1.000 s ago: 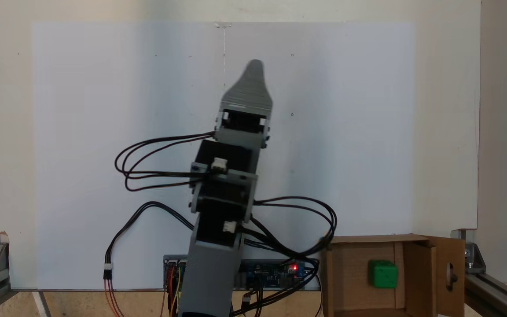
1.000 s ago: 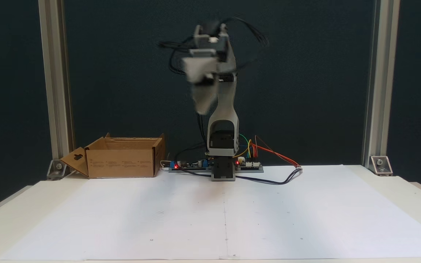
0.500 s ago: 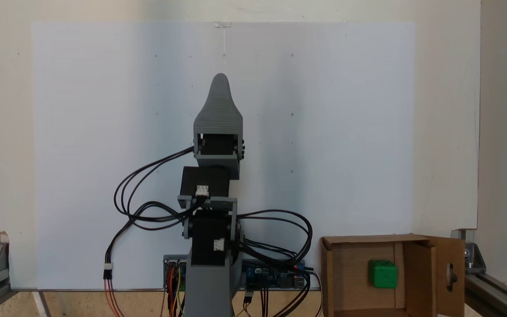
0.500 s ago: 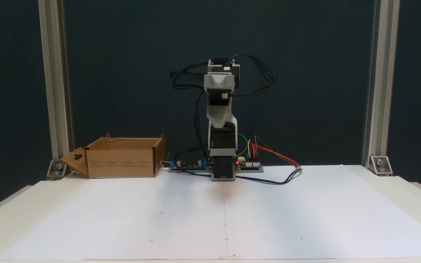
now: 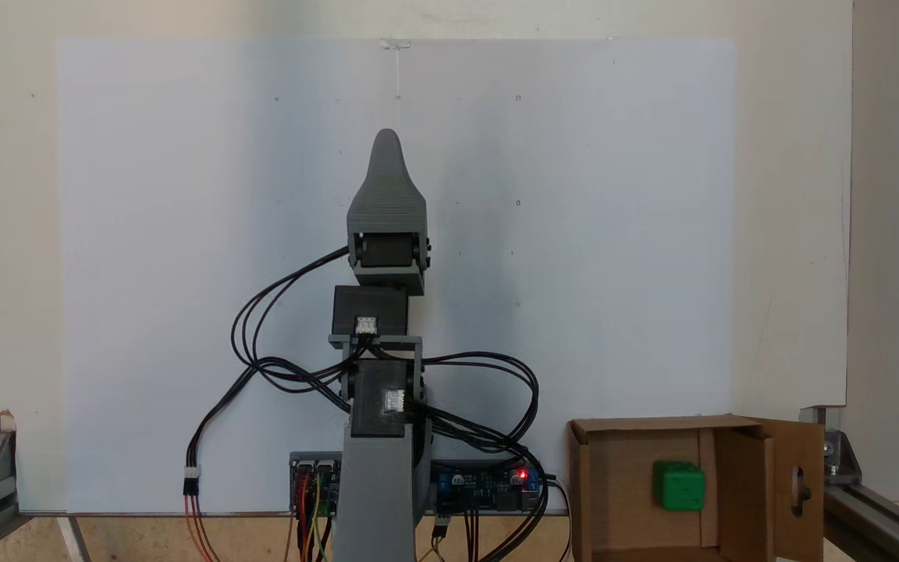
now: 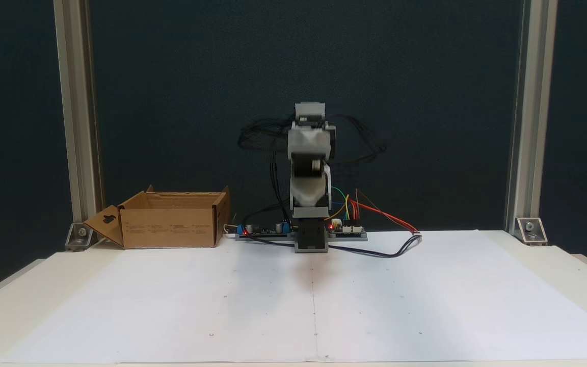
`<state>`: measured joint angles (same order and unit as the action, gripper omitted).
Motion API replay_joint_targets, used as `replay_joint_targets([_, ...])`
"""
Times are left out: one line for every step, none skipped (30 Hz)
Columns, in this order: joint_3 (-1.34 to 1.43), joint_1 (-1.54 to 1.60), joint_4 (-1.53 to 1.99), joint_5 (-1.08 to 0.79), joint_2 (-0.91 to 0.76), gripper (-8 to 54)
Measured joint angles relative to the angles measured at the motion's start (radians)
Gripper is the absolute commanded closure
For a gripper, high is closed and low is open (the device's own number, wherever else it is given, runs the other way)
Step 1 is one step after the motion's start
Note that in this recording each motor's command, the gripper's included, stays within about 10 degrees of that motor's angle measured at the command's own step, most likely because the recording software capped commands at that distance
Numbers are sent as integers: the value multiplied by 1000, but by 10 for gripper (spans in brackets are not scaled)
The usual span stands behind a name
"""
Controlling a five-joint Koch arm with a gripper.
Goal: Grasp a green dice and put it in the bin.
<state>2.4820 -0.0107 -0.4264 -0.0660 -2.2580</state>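
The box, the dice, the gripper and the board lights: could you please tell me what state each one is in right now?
Box: open at the top, flaps folded outward, standing on the table beside the arm's base.
Green dice: lying on the box floor, free of the gripper.
Gripper: empty, over the white paper; open or shut cannot be told.
Board light: lit red.

The pincer (image 6: 308,196) is motion-blurred, its jaws stacked, so its state is unreadable.
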Motion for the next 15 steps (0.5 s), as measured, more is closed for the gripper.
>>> replay_joint_targets([38,3,-40,0,0,14])
replay_joint_targets([69,5,-80,0,0,15])
replay_joint_targets([98,5,-120,0,0,15])
replay_joint_targets([127,5,-161,0,0,16])
replay_joint_targets([153,5,-201,0,0,16])
replay_joint_targets([179,5,-241,0,0,17])
replay_joint_targets([210,5,-282,0,0,17])
replay_joint_targets([241,5,-325,0,0,18])
replay_joint_targets([267,3,-362,0,0,18])
replay_joint_targets([288,3,-402,0,0,21])
replay_joint_targets([305,3,-442,0,0,25])
replay_joint_targets([324,3,-482,0,0,25])
replay_joint_targets([350,3,-522,0,0,24])
replay_joint_targets([379,2,-561,0,0,24])
replay_joint_targets([414,3,-601,0,0,24])
